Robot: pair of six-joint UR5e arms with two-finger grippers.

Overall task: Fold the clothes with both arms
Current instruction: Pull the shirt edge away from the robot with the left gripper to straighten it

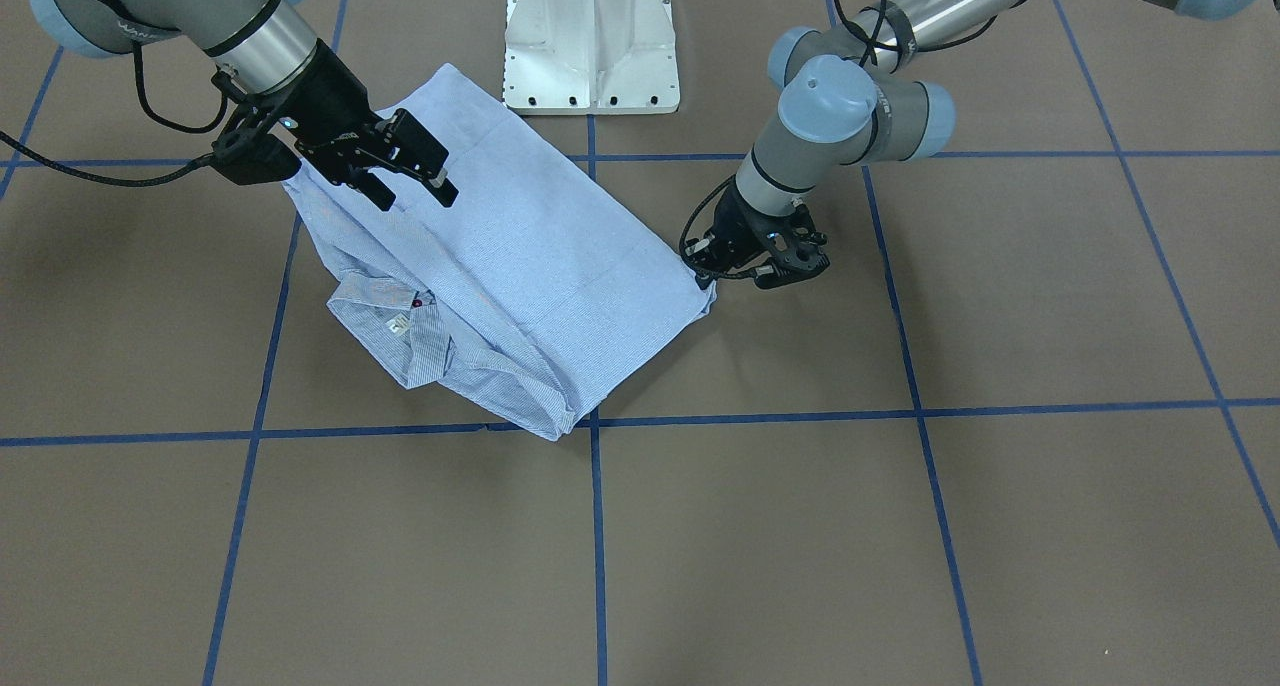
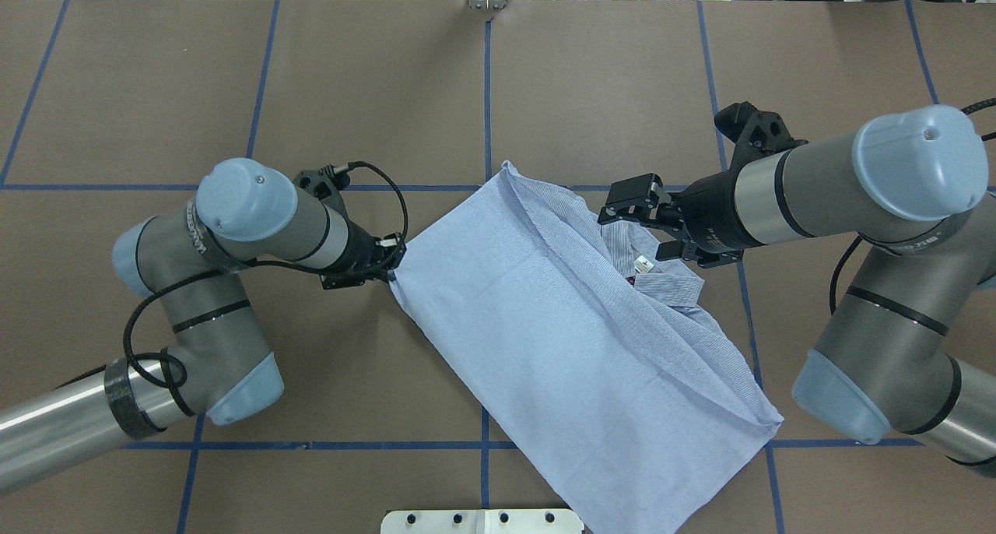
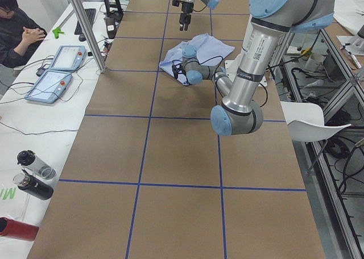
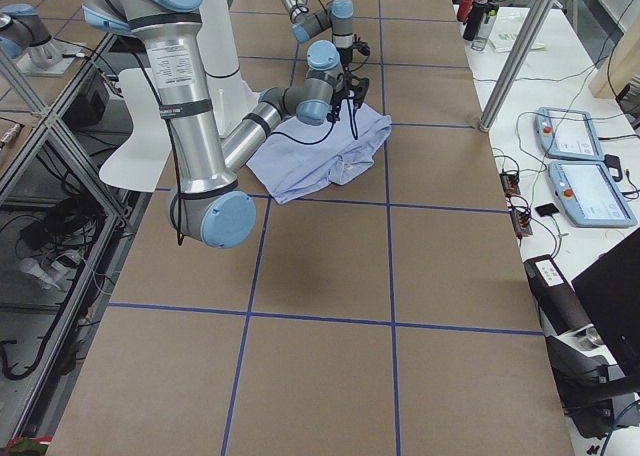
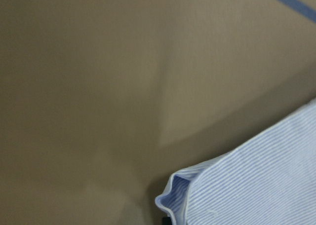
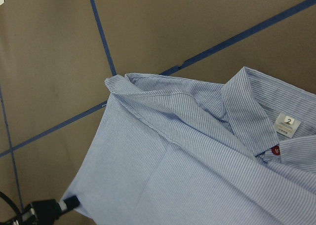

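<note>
Shirt (image 6: pixel 173 175) tag (image 6: pixel 287 125), "2" legible wrist-only

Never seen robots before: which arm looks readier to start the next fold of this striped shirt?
The left arm: its jaws seem closed on a corner of the light blue and white striped shirt. The right arm's jaws hang open above its collar end.

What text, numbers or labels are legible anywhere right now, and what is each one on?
"2": on the white tag inside the shirt collar; the finer print beneath it is too blurred to read.
Lettering on the black band of the left arm: too small to read.
Printed sticker on the upright tube of the left arm: too small to read.
</note>
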